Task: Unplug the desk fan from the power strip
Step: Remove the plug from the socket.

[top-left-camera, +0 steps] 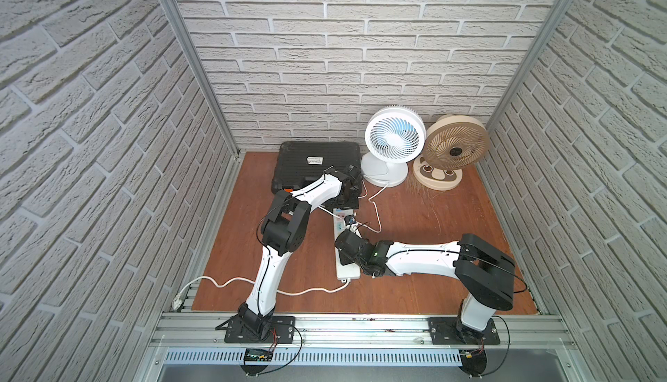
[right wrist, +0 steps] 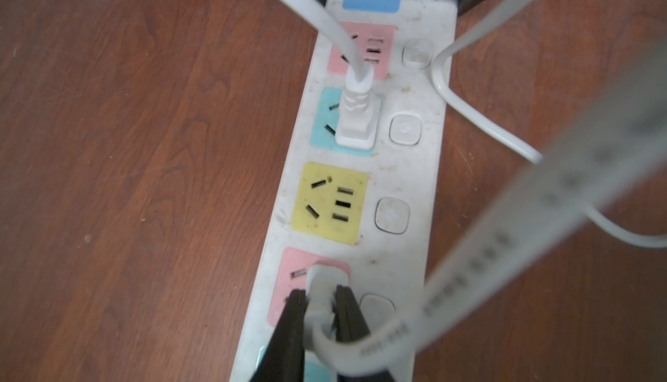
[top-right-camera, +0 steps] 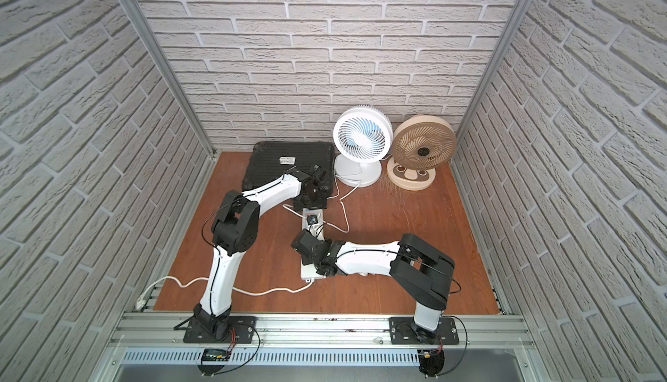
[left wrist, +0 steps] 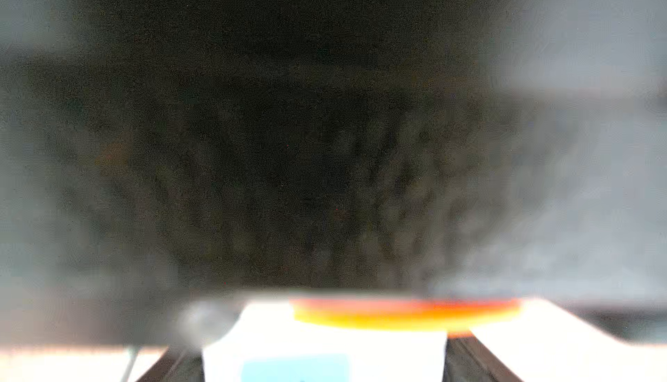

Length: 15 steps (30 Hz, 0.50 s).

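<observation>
Because the plug [right wrist: 326,277] stands upright in a pink socket of the power strip [right wrist: 397,167], I judge that the coming pull must go straight away from the face of the strip, not along it. The strip lies flat on the counter [right wrist: 126,145], between the two arms, with its long axis running from the robot's side toward the back wall. The right pincer [right wrist: 321,299] is the one at the plug. Its two dark fingers are clenched on the plug, one on each side, and the cord [right wrist: 469,264] loops out from there. A second plug [right wrist: 357,120] sits in a teal socket further along and nothing touches it. The left pincer [top-left-camera: 343,199] is at the far end of the strip and is perhaps steadying it. Its own camera gives only blur, so I cannot tell if it is released or clenched. The desk fan [top-left-camera: 394,138] stands at the back of the counter, well apart from the strip.
</observation>
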Each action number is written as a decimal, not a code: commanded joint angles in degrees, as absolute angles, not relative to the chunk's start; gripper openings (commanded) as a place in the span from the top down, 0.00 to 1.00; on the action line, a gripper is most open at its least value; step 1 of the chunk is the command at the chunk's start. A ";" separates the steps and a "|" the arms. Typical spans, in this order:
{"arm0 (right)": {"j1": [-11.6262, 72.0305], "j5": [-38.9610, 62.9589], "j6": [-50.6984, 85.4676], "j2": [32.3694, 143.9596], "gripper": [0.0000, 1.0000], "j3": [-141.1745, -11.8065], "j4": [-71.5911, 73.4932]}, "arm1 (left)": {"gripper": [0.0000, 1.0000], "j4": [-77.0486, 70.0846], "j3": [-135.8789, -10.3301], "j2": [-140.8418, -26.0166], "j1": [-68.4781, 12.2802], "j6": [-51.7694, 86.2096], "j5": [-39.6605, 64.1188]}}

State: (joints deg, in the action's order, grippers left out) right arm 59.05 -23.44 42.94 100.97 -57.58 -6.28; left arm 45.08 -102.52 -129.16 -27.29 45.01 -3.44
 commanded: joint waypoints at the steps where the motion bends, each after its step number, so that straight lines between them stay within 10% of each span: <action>1: 59.11 -24.66 42.57 101.97 0.96 -59.37 -6.55 | 1.00 48.44 -100.00 -136.29 -26.06 45.12 -5.11; 15: 64.88 -37.50 42.19 108.40 0.97 -70.89 -19.55 | 1.00 48.77 -100.46 -136.57 -26.10 44.74 -5.10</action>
